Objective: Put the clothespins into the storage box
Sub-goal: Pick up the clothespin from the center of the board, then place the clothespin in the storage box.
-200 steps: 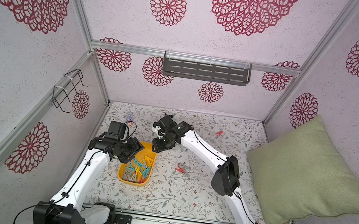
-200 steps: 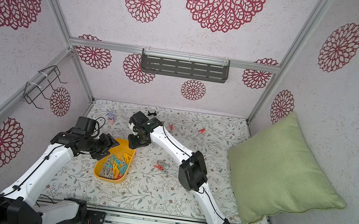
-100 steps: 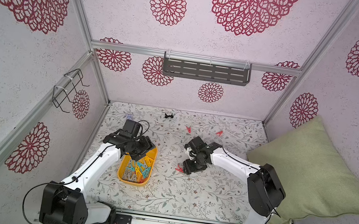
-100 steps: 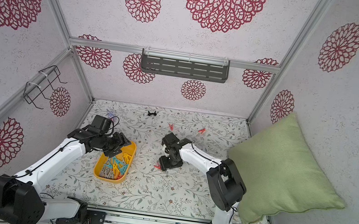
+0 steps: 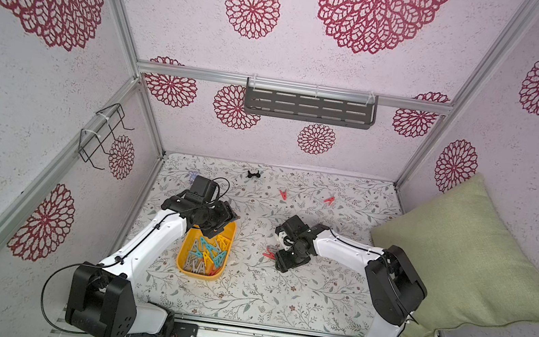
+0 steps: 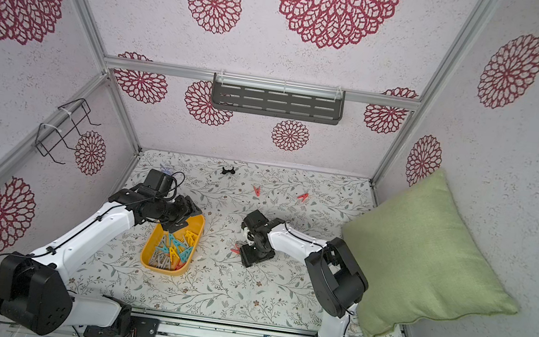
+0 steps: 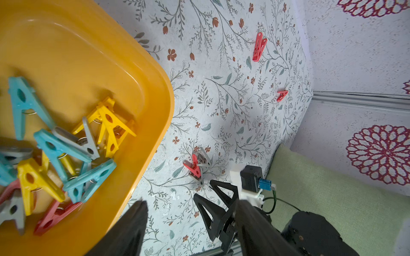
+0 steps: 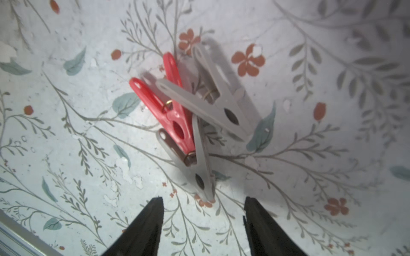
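The yellow storage box [image 5: 184, 262] [image 6: 147, 256] [image 7: 153, 88] lies left of centre with several teal, yellow, grey and red clothespins [image 5: 208, 252] [image 7: 66, 150] heaped in it. My left gripper [image 5: 218, 228] [image 7: 192, 202] hovers over the box's far end, open and empty. A small pile of one red clothespin [image 8: 168, 110] [image 5: 268, 253] and two grey ones [image 8: 213, 104] [image 8: 199, 164] lies on the mat. My right gripper [image 8: 203, 204] [image 5: 285, 263] [image 7: 203, 188] is open, low beside the pile, its tips just short of the nearer grey clothespin. Two more red clothespins [image 5: 282, 194] [image 5: 329, 200] lie further back.
A green pillow [image 5: 462, 261] fills the right side. A small black clip [image 5: 253, 174] and a tiny blue figure [image 5: 192, 175] lie near the back wall. A grey slotted shelf [image 5: 309, 105] and a wire rack [image 5: 100, 138] hang on the walls.
My right arm has swung from the box's far end to the right and come down beside the red and grey pile. My left arm has shifted toward the box's far end.
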### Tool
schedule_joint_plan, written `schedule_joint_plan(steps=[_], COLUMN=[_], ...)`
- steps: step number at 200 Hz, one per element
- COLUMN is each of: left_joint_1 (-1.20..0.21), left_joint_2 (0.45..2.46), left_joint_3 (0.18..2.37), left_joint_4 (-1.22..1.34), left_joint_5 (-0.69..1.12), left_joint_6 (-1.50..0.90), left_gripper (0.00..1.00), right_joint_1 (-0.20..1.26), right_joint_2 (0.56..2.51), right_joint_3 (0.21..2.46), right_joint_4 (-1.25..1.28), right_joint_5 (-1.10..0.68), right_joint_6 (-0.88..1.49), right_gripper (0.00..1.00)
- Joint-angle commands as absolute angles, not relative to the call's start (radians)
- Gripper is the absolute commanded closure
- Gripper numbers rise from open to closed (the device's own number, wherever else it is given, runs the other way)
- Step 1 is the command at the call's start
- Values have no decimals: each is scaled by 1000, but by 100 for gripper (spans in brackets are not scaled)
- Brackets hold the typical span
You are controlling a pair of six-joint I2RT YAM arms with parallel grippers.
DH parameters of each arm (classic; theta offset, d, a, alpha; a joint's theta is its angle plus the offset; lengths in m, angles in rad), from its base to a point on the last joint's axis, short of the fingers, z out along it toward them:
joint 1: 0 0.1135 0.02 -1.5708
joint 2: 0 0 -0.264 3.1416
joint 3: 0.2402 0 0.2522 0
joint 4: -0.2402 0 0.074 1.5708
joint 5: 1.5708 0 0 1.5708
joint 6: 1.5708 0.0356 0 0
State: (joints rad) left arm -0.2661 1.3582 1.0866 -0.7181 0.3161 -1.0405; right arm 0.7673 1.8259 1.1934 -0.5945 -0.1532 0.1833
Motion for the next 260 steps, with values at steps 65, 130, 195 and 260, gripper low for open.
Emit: schedule_joint_plan(steps=[65,130,195,260], left_joint_1=[-275,-275,-267,-107], left_joint_2=[1346,1348,1300,1136], left_joint_3=[1073,1079,1084,1043], left_joint_4=[-691,-685,-728,-857], left_joint_5=[304,308,272,283], left_joint_6=[-1046,-1042,-1006,-949], left_gripper=[30,30,30,29], right_joint_1=[815,833,854,970], right_joint_2=[1891,1799,1680,1868], right_joint_3=[1249,1175,1178,1572], right_joint_4=[-631,-620,-650,-701], right_joint_5=[-125,-136,-166,-229], right_joint_6=[144,193,246,280], right_gripper=[64,83,86,86])
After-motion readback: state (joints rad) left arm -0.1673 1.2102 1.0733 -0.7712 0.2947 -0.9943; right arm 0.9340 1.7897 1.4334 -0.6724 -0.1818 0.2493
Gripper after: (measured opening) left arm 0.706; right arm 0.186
